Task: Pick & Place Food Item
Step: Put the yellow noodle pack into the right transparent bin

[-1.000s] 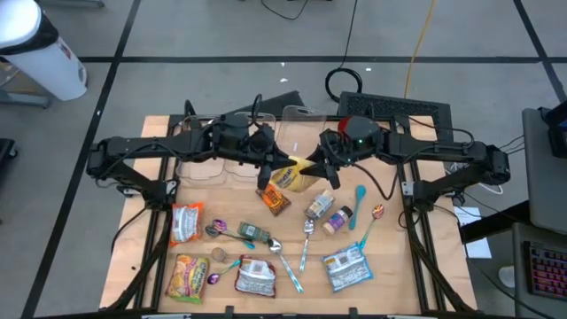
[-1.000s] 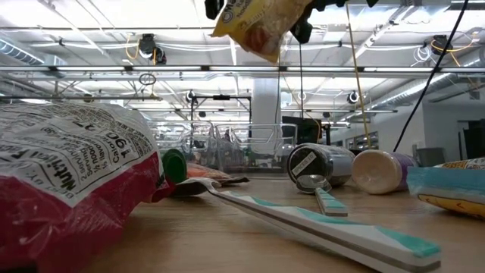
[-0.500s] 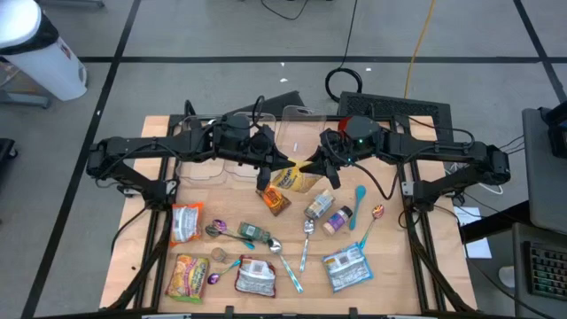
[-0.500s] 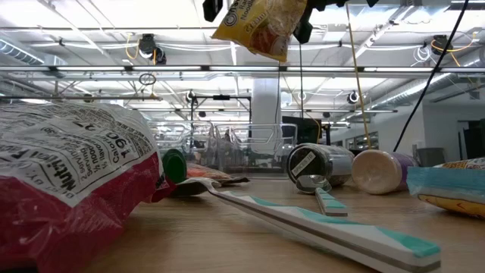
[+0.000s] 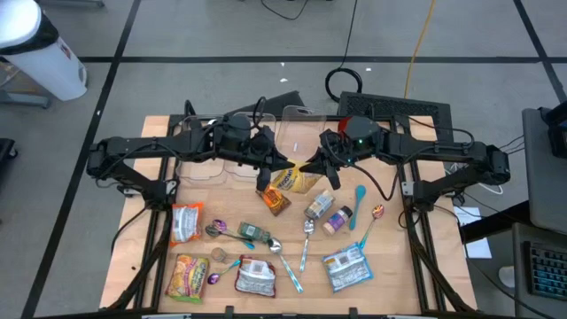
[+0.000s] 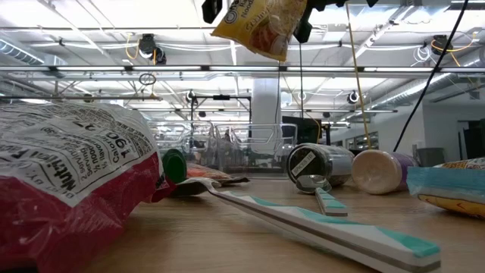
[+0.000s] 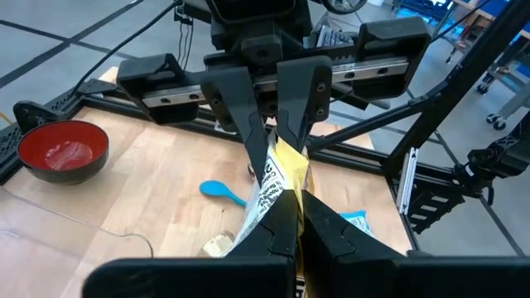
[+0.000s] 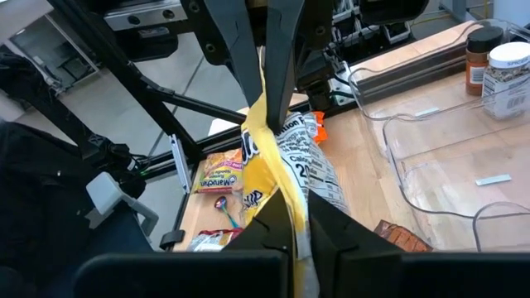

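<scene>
- Grey tiled floor surrounds a wooden bench strewn with snack packets, spoons and spice jars, with a clear bin at its far edge between the two arms.
- Both arms meet over the middle of the bench, holding the yellow noodle packet in the air between them; the low view shows it hanging well above the bench top.
- Left gripper has its jaws clamped on one edge of the packet, as it did a second ago.
- Right gripper has just pinched its jaws shut on the opposite edge; a second ago they were partly apart around it.
- That change means the packet is now gripped from both sides, so this looks like a handover, with the left arm's release likely next.
- Compared with the earlier frame, the packet has barely shifted, tilting only slightly in the low view; the things on the bench lie unmoved.
</scene>
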`<state>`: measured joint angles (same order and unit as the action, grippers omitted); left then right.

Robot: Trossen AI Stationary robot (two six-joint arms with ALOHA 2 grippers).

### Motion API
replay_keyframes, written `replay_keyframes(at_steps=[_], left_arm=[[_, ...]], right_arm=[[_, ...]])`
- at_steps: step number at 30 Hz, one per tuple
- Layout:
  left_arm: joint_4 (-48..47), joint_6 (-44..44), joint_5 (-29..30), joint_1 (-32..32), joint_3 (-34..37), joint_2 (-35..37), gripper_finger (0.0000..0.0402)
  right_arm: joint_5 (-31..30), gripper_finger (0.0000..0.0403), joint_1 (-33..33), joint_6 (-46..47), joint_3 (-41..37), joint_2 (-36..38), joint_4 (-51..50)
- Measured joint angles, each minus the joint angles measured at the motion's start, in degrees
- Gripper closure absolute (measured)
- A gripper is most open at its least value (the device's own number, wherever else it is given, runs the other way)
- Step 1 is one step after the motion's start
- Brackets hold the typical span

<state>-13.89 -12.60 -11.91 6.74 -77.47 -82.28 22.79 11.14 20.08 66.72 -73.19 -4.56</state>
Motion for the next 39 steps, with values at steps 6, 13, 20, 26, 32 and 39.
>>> replay_keyframes(at_steps=[6,13,20,26,32,39], left_arm=[[-0.03,0.01,-0.02,0.0,0.0,0.0,0.04],[-0.18,0.13,-0.02,0.0,0.0,0.0,0.0399],[-0.68,0.28,-0.02,0.0,0.0,0.0,0.0399],[-1.25,0.29,0.42,0.0,0.0,-0.04,0.0399],[-1.0,0.26,1.92,0.0,0.0,-0.04,0.0399],[-0.49,-0.12,3.9,0.0,0.0,-0.04,0.04]], right_arm=[[0.0,0.0401,0.0,0.0,0.0,0.0,0.0],[0.02,0.0385,0.0,-0.24,0.0,0.04,0.0],[0.07,0.0338,0.0,-0.22,0.0,0.09,0.03],[0.07,0.0318,0.02,-0.22,0.0,0.09,0.07],[0.07,0.0323,0.01,-0.22,0.0,0.09,0.06],[0.04,0.0326,0.02,-0.22,0.0,0.09,0.03]])
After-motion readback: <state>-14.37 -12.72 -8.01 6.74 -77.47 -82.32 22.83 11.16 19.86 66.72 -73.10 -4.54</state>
